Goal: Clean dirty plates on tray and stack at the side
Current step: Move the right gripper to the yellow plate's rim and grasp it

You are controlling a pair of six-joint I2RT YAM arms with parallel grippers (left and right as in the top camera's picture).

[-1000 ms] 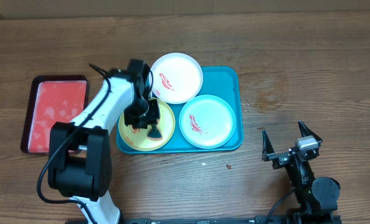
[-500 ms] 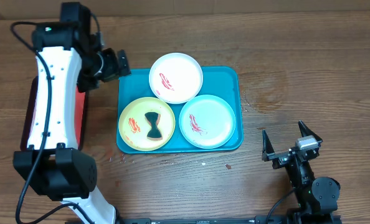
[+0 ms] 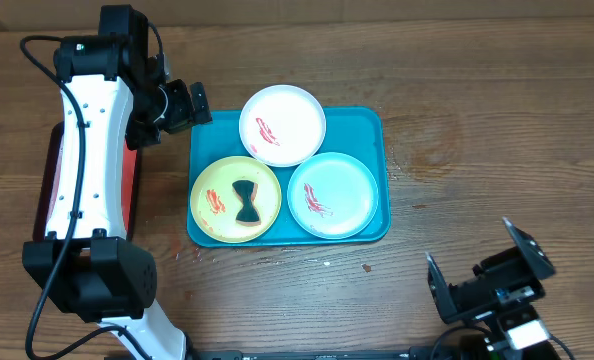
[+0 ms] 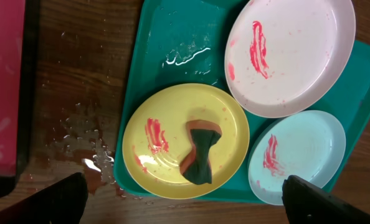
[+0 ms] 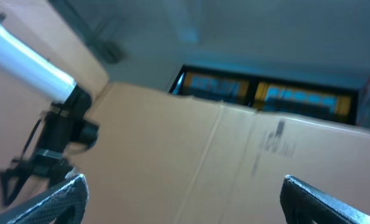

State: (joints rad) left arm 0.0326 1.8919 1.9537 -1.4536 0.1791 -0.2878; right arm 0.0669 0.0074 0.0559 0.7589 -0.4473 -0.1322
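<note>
Right end effector (image 3: 469, 242) has tilted back; it and left end effector (image 3: 189, 103) gape empty.

The left gripper (image 3: 185, 103) is stretched far out, jaws wide apart, holding nothing. The right gripper (image 3: 482, 268) tips up, jaws wide too.

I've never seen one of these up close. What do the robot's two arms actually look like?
The left arm has a long white shell between chunky black joints, a thin black cable along it and a tiny green light near one end. The right arm shows mostly black parts. Both end in black, pointed jaws.
</note>
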